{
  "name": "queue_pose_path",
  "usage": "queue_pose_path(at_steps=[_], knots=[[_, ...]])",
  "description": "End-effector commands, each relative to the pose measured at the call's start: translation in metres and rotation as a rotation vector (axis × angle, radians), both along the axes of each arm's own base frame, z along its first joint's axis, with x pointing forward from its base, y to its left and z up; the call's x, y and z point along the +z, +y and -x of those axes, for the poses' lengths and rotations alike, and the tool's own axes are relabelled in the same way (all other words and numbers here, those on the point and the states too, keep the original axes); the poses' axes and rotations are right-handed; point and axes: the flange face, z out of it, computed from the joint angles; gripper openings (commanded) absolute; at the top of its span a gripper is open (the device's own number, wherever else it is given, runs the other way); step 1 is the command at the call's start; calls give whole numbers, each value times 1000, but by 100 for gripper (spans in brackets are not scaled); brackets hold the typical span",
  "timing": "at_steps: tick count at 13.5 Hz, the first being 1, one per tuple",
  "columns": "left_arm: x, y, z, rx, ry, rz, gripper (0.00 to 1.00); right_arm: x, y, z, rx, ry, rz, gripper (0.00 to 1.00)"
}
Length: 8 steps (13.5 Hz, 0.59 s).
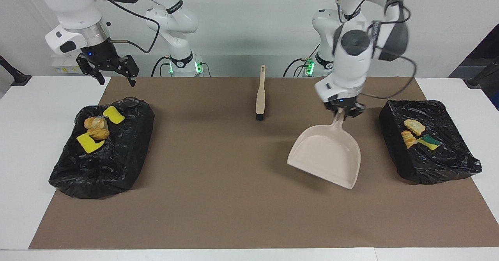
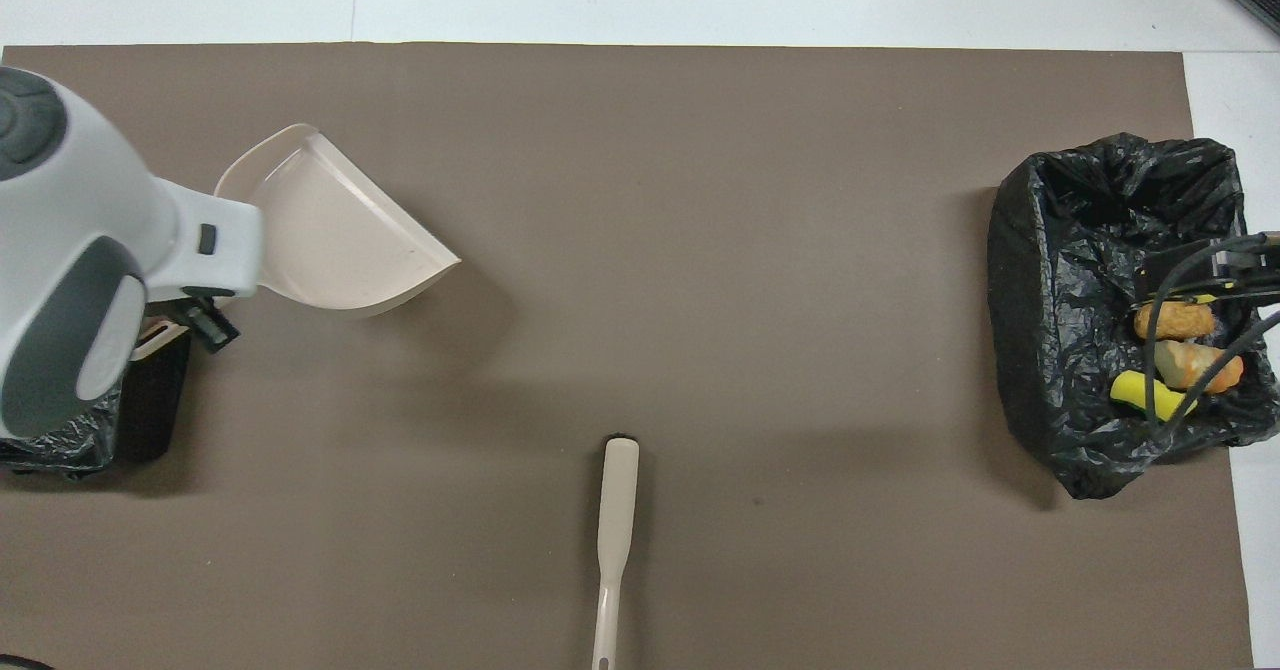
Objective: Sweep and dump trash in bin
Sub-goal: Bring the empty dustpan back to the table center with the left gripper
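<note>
My left gripper (image 1: 345,111) is shut on the handle of the beige dustpan (image 1: 326,154) and holds it tilted above the mat, beside the bin (image 1: 448,171) at the left arm's end. The pan looks empty. It also shows in the overhead view (image 2: 330,230), with the left gripper (image 2: 192,322) under the arm. That bin holds trash (image 1: 414,127): bread bits and a sponge. My right gripper (image 1: 117,78) is open and empty over the edge of the other bin (image 1: 101,171), which holds more trash (image 1: 96,123), yellow sponges and bread bits, also seen from overhead (image 2: 1172,322).
The beige brush (image 1: 260,95) lies on the brown mat (image 1: 218,183) midway between the arms, near the robots, bristles pointing away from them; it also shows from overhead (image 2: 615,520). Both bins are lined with black bags.
</note>
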Motion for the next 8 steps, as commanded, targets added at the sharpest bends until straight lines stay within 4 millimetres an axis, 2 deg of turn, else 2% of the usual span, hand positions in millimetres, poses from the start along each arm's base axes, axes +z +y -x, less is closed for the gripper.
queue_pose_path(at_steps=[1,2,3,5,8], knots=[[-31,-69,9,175,-47,55,0,4,1,4,20,11,-3,100],[-42,-100,9,259,-73,57,0,4,3,4,23,11,-3,100],[-46,-121,6,339,-107,79,0,4,3,4,24,11,-3,100],[-49,-133,3,426,-157,132,0,4,3,4,21,11,-3,100],[-58,-143,6,416,-175,163,0,3,3,6,23,24,-5,100]])
